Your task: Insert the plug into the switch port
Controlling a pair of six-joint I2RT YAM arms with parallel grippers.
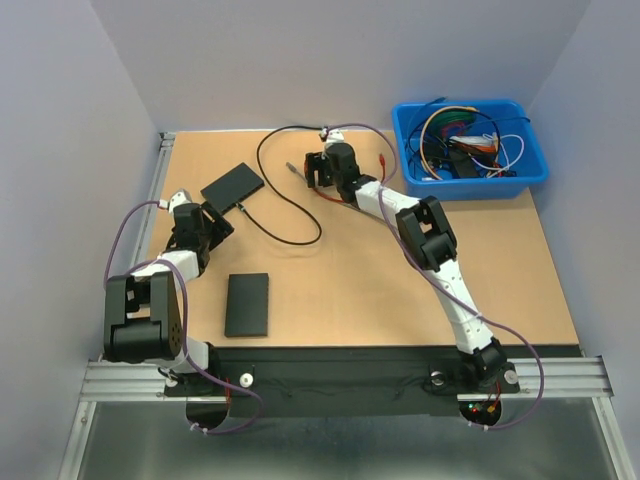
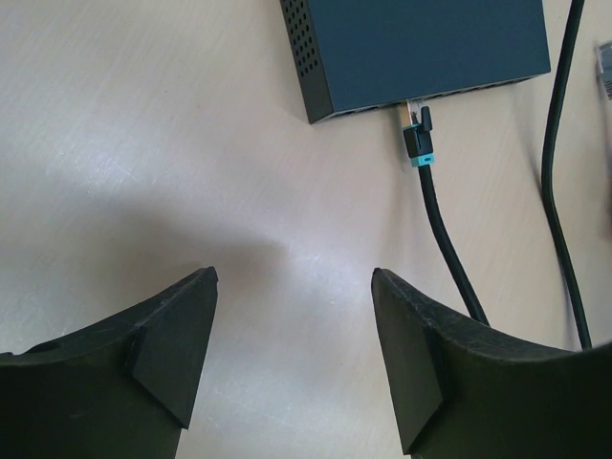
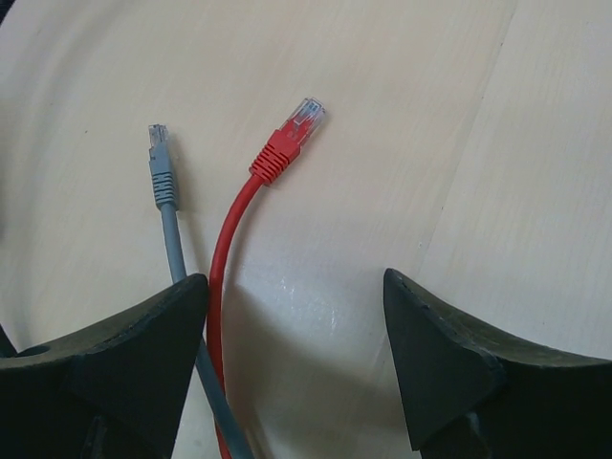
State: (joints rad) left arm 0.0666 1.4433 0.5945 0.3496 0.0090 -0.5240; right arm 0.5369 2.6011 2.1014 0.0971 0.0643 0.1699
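A dark switch (image 1: 232,184) lies at the table's left rear; its port side shows in the left wrist view (image 2: 421,48). A black cable's plug with a teal boot (image 2: 419,143) sits in a port of the switch. My left gripper (image 2: 295,316) is open and empty, a short way in front of that plug. My right gripper (image 3: 296,316) is open and empty over the table, above a red cable (image 3: 234,220) with a clear plug (image 3: 306,113) and a grey cable (image 3: 167,206) with its plug (image 3: 158,137). Both lie loose on the table.
A second dark flat box (image 1: 247,304) lies near the front left. A blue bin (image 1: 468,148) full of tangled cables stands at the back right. The black cable (image 1: 290,215) loops across the middle rear of the table. Another plug end (image 2: 604,72) shows at the right edge.
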